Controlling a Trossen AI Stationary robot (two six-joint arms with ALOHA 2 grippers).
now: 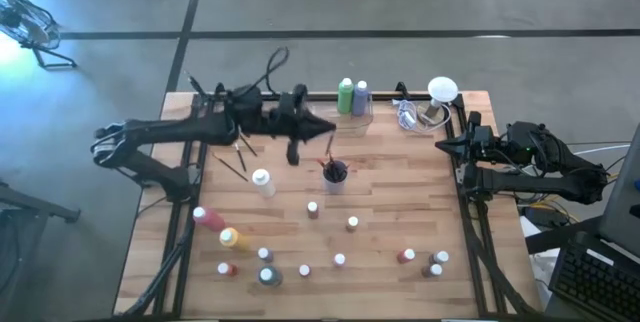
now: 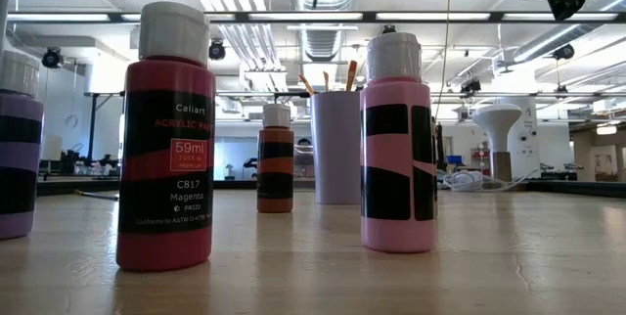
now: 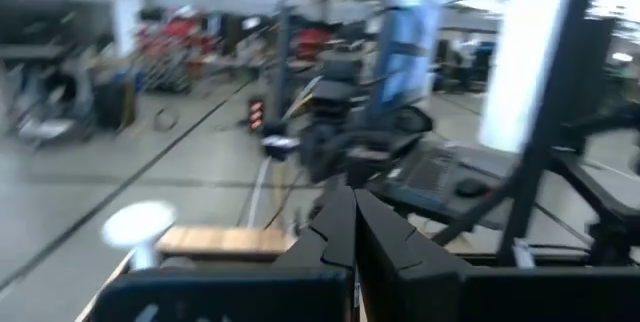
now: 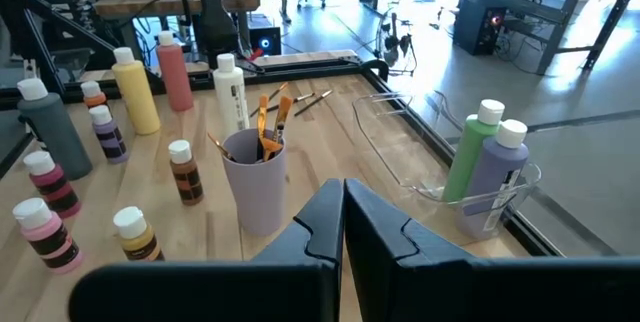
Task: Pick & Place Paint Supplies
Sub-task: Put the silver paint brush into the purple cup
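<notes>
**Left arm moving, right arm idle, jaws together, paint supplies spread over the table**

Standing beside the wooden slat table (image 1: 400,192): the left gripper (image 1: 327,129) is extended over the far middle of the top, fingers pressed together and holding a thin paintbrush, just beyond the pale lilac plastic cup (image 1: 334,176) that holds several thin orange-tipped paintbrushes (image 4: 270,122). The right gripper (image 4: 343,212) waits at the table's right edge, jaws likewise shut but empty.

A clear plastic tray (image 1: 355,112) at the far edge holds a tall green bottle (image 1: 345,95) and a tall lavender bottle (image 1: 360,97), upright, side by side. Loose dark-handled brushes (image 1: 238,152) lie near the left arm. A tall white bottle (image 1: 263,182), pink bottle (image 1: 208,218) and yellow bottle (image 1: 232,238) stand on the left half. Small white-capped paint bottles (image 1: 340,259) stand scattered across the near half.
</notes>
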